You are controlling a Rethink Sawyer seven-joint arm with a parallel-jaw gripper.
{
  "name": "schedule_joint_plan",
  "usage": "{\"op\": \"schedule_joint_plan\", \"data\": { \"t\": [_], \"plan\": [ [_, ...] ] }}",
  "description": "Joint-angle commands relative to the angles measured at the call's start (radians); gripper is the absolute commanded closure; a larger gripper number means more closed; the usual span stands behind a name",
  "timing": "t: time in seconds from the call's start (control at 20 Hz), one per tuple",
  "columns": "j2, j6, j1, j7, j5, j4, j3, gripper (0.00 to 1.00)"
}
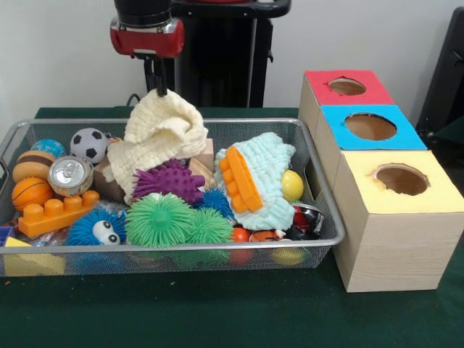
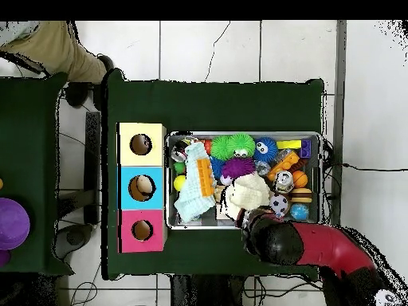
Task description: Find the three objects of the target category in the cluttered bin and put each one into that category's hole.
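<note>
My gripper (image 1: 159, 88) hangs over the back of the wire bin (image 1: 320, 190), shut on the peak of a cream knitted cloth (image 1: 163, 130) that is drawn up into a tent. Seen from overhead, the arm's head (image 2: 271, 237) covers the gripper, beside the cream cloth (image 2: 249, 191). A light blue cloth (image 1: 272, 185) carries an orange brick (image 1: 241, 177). Around them lie a purple spiky ball (image 1: 170, 181), green spiky balls (image 1: 158, 220), a soccer ball (image 1: 89, 143), a can (image 1: 70, 175), a basketball (image 1: 30, 193) and a yellow ball (image 1: 292, 185).
To the right of the bin stand three wooden boxes with round holes, topped red (image 1: 319, 80), blue (image 1: 337, 130) and yellow (image 1: 359, 185). Something beige shows inside the blue box's hole (image 2: 143, 187). A person's leg (image 2: 56, 48) is at the overhead view's top left.
</note>
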Motion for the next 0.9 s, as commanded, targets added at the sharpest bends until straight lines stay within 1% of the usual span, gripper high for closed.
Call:
{"op": "schedule_joint_plan", "data": {
  "t": [0.05,0.25,0.45,0.55,0.65,0.7,0.8,0.85,0.9],
  "plan": [
    [-0.009,0.105,0.030,-0.152,-0.044,-0.026,0.103,1.00],
    [-0.002,0.113,0.043,-0.134,-0.041,-0.029,0.102,1.00],
    [0.019,0.056,0.049,-0.106,-0.065,-0.018,0.089,1.00],
    [0.011,0.052,0.049,-0.105,-0.064,-0.012,0.089,1.00],
    [-0.014,0.098,0.020,-0.149,-0.027,-0.006,0.124,1.00],
    [-0.042,0.141,-0.010,-0.183,0.008,0.005,0.151,1.00],
    [-0.082,0.254,-0.053,-0.259,0.069,-0.010,0.202,1.00],
    [-0.093,0.292,-0.069,-0.299,0.076,-0.030,0.230,1.00],
    [-0.097,0.291,-0.093,-0.346,0.070,-0.044,0.268,1.00]
  ]
}}
